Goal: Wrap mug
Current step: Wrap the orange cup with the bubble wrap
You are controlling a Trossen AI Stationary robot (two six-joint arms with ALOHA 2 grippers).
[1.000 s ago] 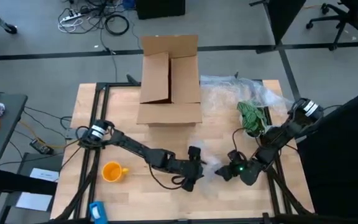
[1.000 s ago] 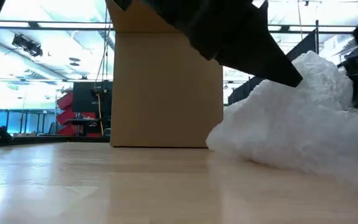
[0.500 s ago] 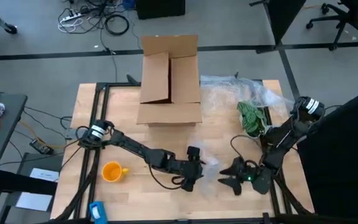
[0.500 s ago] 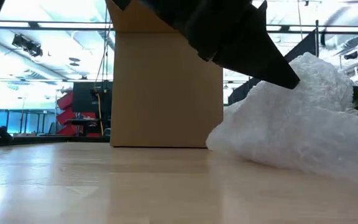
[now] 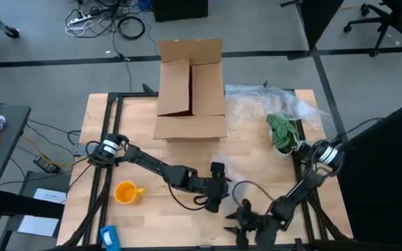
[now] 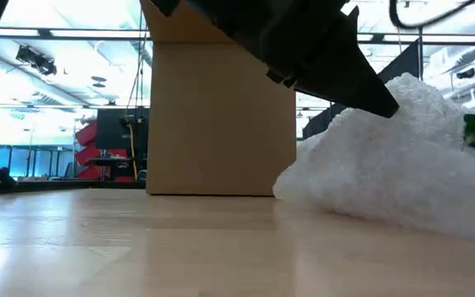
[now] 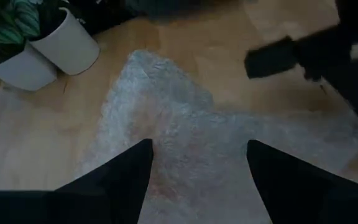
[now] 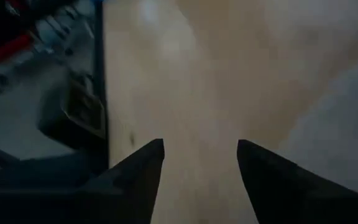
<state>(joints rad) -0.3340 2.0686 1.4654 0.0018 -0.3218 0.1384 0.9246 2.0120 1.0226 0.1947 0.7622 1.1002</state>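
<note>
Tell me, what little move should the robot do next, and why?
Probably the right gripper should go for the mug. Its jaws are open and empty near the table's front edge. The mug sits bare, apart from the plastic sheet, which the left gripper hovers over with open jaws.

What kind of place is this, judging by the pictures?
Probably a robotics lab or workshop: a light wooden table on a black metal frame, loose black cables on the grey floor, black wheeled office chairs, and an open brown cardboard box.
</note>
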